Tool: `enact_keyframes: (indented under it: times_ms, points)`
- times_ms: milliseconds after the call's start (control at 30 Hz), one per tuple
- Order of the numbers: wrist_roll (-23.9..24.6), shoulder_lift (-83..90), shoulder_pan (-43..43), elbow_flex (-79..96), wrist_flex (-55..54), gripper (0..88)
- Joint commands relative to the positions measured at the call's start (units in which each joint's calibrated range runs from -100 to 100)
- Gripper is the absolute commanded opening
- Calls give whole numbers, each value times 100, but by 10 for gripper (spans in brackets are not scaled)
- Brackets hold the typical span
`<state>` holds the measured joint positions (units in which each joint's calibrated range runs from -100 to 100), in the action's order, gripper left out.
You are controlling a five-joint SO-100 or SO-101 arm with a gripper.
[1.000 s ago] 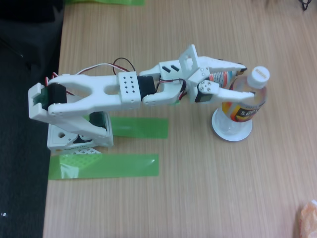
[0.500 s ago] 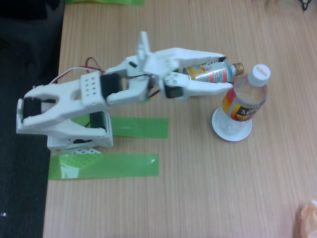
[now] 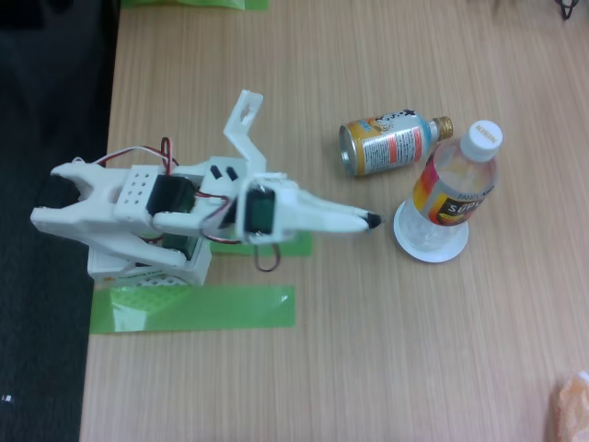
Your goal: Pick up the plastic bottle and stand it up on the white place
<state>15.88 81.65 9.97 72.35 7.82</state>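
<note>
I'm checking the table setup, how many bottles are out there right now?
2. The plastic bottle stands upright on the white place. The orange-and-blue bottle-can lies on its side just left of it, beyond the arm in the fixed view.

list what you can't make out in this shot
- Bottle label text: blurred, too small, fixed view.
- White dish centre: covered by the bottle's base.
- Can underside: faces the table.
- Pincer opening: seen edge-on, unclear.
- Orange thing: cut off by the right edge.
</note>
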Motion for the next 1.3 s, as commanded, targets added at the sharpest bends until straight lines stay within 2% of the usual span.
enact_keyframes:
  times_ms: [0, 200, 333, 433, 733, 867, 1033, 1133, 1267]
  points:
    - [-1354, 315, 32, 86, -35, 236]
    - [-3076, 1239, 25, 611, -43, 234]
    - [-3957, 1827, 25, 837, -78, 234]
    - [-4451, 1759, 3, 955, -807, 233]
    - [-5332, 1734, -1694, 1797, -2910, 233]
    - [-5495, 1734, -2175, 2231, -3906, 233]
    - [-6020, 1734, -2012, 2711, -5048, 232]
    - [-6093, 1734, -1775, 2702, -5400, 232]
    - [-6093, 1734, -1397, 2702, -6035, 143]
